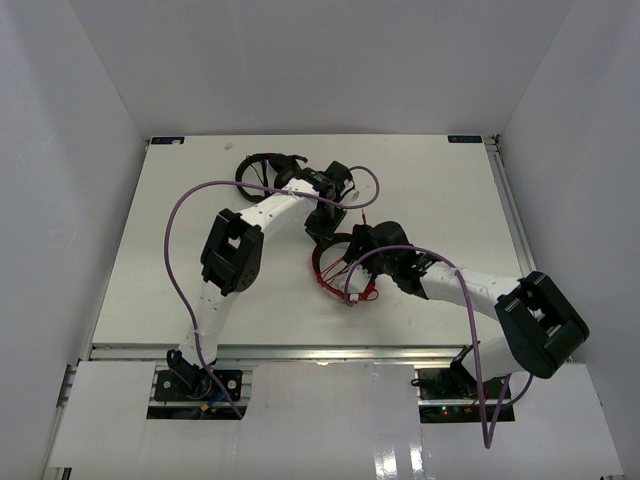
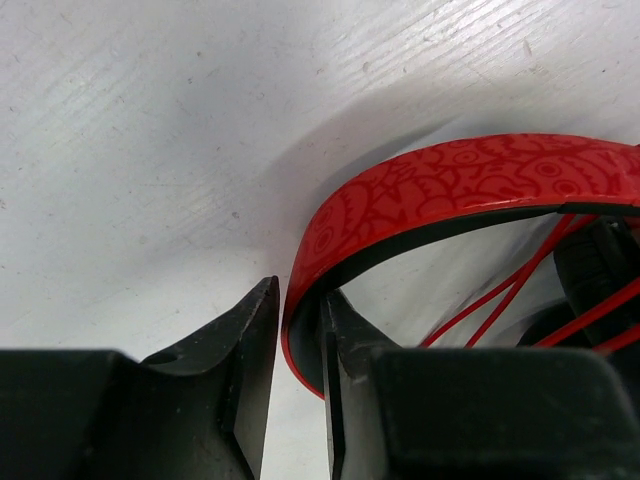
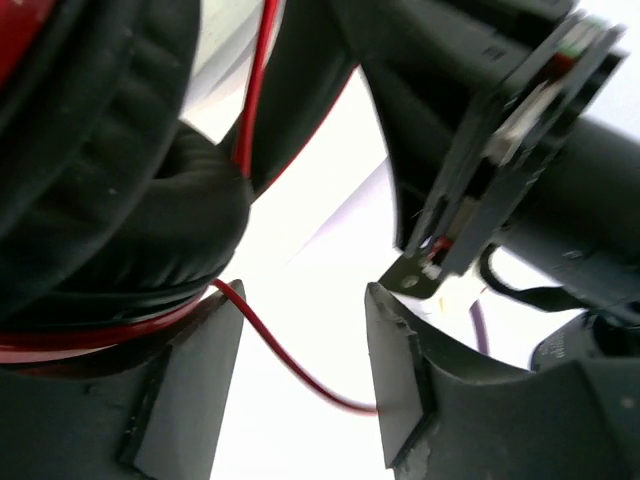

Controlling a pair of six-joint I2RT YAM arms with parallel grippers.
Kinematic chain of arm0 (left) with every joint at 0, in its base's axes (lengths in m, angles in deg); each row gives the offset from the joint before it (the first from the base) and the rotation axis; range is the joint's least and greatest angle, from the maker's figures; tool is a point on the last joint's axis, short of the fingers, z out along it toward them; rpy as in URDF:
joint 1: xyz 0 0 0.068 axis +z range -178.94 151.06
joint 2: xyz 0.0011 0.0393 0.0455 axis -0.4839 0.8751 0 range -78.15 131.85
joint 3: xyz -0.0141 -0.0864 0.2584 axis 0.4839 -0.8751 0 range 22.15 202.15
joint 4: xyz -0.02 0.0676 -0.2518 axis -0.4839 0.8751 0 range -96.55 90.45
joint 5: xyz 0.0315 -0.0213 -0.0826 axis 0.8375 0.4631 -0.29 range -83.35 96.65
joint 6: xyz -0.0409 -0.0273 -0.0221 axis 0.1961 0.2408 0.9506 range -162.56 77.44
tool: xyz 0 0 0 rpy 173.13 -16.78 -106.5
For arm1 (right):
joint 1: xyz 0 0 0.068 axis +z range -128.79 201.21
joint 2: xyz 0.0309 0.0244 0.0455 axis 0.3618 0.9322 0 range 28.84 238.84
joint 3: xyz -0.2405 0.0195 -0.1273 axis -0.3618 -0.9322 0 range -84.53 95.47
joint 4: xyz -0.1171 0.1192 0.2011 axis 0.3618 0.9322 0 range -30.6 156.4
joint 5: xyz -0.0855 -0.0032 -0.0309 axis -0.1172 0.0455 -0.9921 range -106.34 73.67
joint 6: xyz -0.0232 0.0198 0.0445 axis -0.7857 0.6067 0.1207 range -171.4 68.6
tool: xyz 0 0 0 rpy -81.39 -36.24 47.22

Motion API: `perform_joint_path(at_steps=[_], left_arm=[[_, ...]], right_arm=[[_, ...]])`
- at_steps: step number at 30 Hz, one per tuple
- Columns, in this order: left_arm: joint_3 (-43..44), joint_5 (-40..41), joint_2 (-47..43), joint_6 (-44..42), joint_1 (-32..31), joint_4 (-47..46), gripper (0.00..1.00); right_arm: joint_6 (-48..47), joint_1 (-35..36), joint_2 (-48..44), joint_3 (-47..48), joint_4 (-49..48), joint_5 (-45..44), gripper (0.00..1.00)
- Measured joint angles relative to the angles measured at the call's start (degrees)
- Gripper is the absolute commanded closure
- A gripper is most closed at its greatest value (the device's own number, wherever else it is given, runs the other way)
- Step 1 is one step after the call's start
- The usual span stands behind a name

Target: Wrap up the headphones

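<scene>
top: headphones (image 1: 330, 283) mostly covered, cable (image 1: 347, 294) loops too small to trace | left wrist: headband (image 2: 450, 185) cut off at right edge | right wrist: ear pad (image 3: 110, 200) blurred, cropped left; cable ends unseen

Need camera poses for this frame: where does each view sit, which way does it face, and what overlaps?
Top external: above and behind the bases, facing down on the table; shows the left arm and right arm.
Left wrist: on the left arm, facing along its fingers, which clamp the red headphones.
Right wrist: on the right arm, facing past its open fingers at an ear pad and the red cable.
Shared: all three see the red headphones.
</scene>
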State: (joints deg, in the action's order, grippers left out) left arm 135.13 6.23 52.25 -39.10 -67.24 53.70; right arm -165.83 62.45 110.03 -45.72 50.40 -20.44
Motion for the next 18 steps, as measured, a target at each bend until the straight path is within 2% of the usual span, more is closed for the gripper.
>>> perform_joint_path(at_steps=[12,16,18], left_arm=[[-0.1,-0.5,0.0,1.7,0.0,-1.0,0.58],[-0.5,-0.6,0.0,2.7,0.0,-1.7,0.49],[-0.9,-0.6,0.0,3.4,0.0,-1.9,0.44]], right_arm=[[0.0,8.7,-8.2,0.1,4.2,4.2,0.3],[0.0,12.9,-11.7,0.1,5.9,6.0,0.28],[0.0,14.5,-13.4,0.3,7.1,6.7,0.23]])
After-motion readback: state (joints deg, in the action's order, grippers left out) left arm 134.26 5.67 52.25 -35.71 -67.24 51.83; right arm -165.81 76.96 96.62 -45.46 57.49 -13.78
